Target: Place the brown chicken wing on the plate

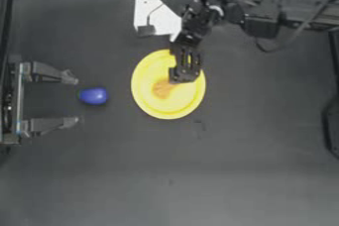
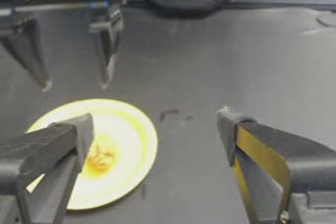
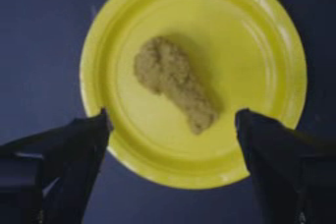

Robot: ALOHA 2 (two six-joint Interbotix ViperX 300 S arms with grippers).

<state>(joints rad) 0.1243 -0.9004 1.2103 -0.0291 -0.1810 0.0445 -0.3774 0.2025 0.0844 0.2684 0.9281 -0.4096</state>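
A: Yellow plate (image 1: 167, 87) mid-table from above, brown chicken wing (image 1: 163, 89) lying on it, near centre. Where's your right gripper (image 1: 185, 71)?

B: Mine hangs over the plate's upper edge, arm coming in from the top right. Jaws spread, holding nothing. My left gripper (image 1: 71, 98) sits parked at the left edge, jaws wide, blue toy (image 1: 93, 95) between them, not touching. White piece above the plate is part of my right arm.

A: Left wrist view?

B: My left gripper (image 2: 157, 134) wide, empty. Plate (image 2: 131, 139) behind the one jaw, wing (image 2: 101, 156) on it. My right gripper (image 2: 75, 88) hangs farther off, fingers apart.

A: Right wrist view?

B: Looking down at the plate (image 3: 256, 31). Wing (image 3: 176, 88) lies slanted on it, clear of the rim. My right gripper (image 3: 172, 122) is spread, wing's thin end between the tips, touching neither.
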